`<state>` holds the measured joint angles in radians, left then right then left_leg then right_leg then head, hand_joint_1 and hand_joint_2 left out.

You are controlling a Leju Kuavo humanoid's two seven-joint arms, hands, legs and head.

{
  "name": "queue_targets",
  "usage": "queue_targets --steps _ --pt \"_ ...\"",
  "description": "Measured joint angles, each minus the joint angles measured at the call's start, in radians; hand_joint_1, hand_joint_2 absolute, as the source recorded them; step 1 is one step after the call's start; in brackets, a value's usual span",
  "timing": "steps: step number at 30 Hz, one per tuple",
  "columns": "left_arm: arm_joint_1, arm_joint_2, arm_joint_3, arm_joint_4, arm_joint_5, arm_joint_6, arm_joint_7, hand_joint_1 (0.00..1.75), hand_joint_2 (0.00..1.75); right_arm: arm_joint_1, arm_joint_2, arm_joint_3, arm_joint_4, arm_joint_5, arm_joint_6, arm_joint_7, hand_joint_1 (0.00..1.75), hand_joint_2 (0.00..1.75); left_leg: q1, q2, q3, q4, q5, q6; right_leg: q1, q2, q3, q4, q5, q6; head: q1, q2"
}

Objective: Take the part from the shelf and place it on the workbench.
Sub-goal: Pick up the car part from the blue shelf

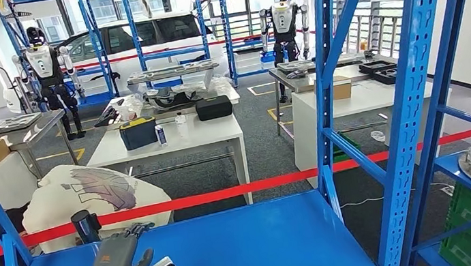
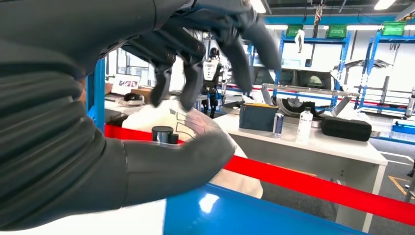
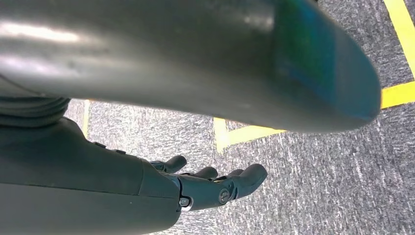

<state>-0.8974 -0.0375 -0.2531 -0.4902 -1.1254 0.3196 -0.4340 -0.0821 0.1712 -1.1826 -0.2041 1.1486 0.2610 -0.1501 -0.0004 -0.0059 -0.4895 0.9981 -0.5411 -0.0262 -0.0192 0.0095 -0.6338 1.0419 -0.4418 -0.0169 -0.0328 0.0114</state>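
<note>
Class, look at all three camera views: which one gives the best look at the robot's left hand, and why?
The left wrist view: the left hand is large and close, fingers apart, curved above the thumb, holding nothing. The head view shows it small, over the blue shelf. The right wrist view shows the right hand above carpet instead.

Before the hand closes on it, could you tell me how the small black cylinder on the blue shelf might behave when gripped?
The black cylinder stands upright and narrow, so a nudge could tip it and let it roll. It looks rigid and probably light. The left hand is beside it, empty.
</note>
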Motion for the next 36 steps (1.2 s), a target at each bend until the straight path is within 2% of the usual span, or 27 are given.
queue_targets --steps 7,18,23,27,36 --pt "-0.013 -0.001 -0.037 0.01 0.002 -0.055 0.028 0.0 1.75 0.0 0.0 0.0 0.0 0.0 0.0 0.001 0.0 0.0 0.0 0.0 0.0 0.0 0.0 0.0 0.0 0.0 0.0 0.0 0.0 0.0 0.0 0.0" --pt "-0.014 0.002 -0.046 0.023 0.003 -0.065 0.034 0.0 1.75 0.0 0.0 0.0 0.0 0.0 0.0 0.001 0.0 0.0 0.0 0.0 0.0 0.0 0.0 0.0 0.0 0.0 0.0 0.0 0.0 0.0 0.0 0.0" --pt "-0.024 0.016 -0.058 0.04 0.0 -0.143 0.079 0.0 1.75 0.0 0.0 0.0 0.0 0.001 0.0 0.0 0.0 0.0 0.0 0.0 -0.001 0.0 0.0 0.0 0.0 0.0 0.0 0.0 0.0 0.0 0.0 0.0" --pt "-0.035 0.056 -0.07 0.075 -0.013 -0.224 0.138 0.0 1.75 0.001 0.0 0.0 0.0 0.001 0.0 0.0 0.0 0.0 0.0 0.001 0.0 0.0 0.0 0.0 0.0 0.002 0.0 0.0 0.0 0.0 0.0 0.0" --pt "-0.051 0.162 -0.082 0.136 -0.098 -0.217 0.417 0.0 1.75 0.002 0.002 0.0 0.0 0.0 0.0 0.008 0.0 0.0 0.001 0.001 0.0 -0.001 0.0 0.0 0.001 0.002 0.0 0.0 0.0 0.0 0.0 0.0"
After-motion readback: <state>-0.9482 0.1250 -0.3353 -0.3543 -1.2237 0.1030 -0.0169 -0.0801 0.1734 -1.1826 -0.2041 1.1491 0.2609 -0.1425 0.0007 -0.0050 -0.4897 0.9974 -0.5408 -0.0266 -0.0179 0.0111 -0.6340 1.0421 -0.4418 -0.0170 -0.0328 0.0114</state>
